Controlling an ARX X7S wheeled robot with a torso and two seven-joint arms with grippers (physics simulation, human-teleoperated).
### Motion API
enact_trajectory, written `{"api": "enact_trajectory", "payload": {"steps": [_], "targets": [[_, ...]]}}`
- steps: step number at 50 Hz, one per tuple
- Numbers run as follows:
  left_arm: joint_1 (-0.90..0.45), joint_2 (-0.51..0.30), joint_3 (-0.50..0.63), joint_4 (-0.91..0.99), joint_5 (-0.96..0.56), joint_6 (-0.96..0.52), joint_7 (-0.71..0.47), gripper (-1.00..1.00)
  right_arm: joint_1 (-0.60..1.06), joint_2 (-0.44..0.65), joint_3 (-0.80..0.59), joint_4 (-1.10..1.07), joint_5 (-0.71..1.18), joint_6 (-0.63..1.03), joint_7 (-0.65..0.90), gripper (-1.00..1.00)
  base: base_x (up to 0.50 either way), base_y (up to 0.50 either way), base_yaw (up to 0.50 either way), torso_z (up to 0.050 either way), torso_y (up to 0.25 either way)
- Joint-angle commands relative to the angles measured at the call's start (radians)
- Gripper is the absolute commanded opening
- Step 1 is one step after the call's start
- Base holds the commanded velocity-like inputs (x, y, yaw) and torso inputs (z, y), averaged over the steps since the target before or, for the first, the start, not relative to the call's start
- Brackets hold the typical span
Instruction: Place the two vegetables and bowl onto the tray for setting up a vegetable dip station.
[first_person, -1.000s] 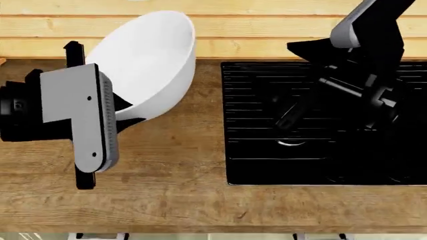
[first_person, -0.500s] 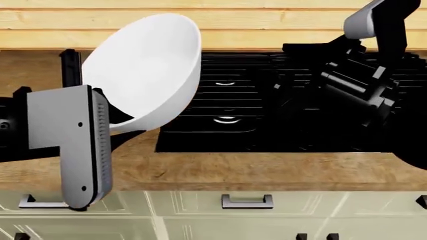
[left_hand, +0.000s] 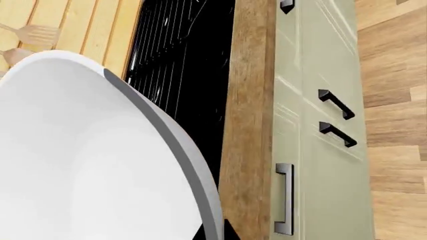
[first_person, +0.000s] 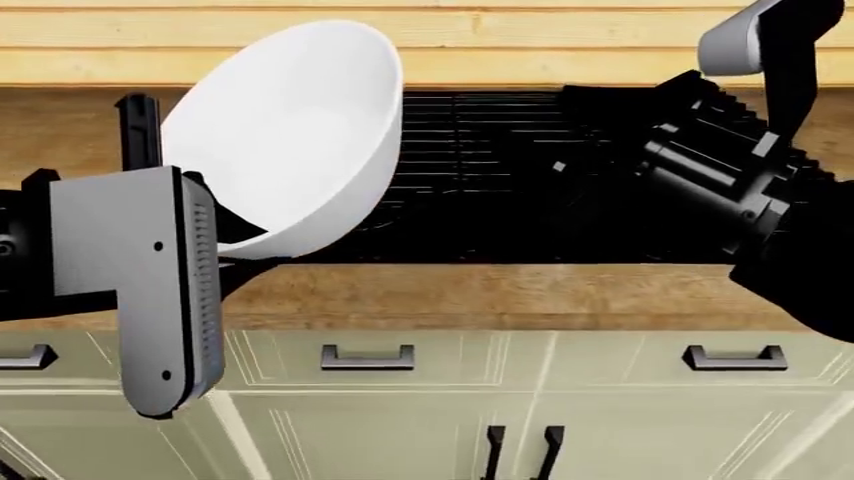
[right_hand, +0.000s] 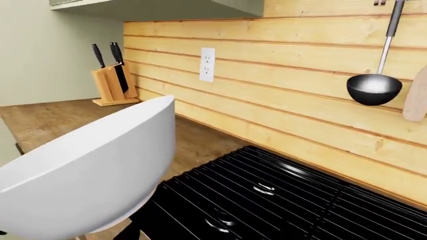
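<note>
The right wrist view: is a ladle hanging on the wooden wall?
Yes, a dark ladle hangs against the plank wall above the stovetop.

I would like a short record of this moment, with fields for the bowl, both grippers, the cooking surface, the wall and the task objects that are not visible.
bowl: white bowl, lifted and tilted, held at its rim by the left gripper
right gripper: right gripper over the black stovetop; jaws too dark to judge
counter: wooden countertop, cabinet doors below
wall: ladle, outlet, knife block
not visible: tray, cucumber, carrot
</note>
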Motion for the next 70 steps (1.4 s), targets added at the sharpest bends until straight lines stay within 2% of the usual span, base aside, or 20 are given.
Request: {"api": "enact_trajectory", "payload": {"steps": [1,70], "targets": [[-0.002,-0.004,-0.004,-0.004,0.013,0.011,-0.010,-1.00,-0.022,-0.011,0.027,0.025,0.041,-0.015,0.004,1.00,-0.03,-0.50,0.00,0.000,0.000],[0.002,-0.007,0.015,-0.020,0.018,0.030,-0.022,-1.00,-0.038,0.000,0.029,0.029,0.071,-0.036,0.012,1.00,0.00,-0.50,0.00,0.000,0.000]]}}
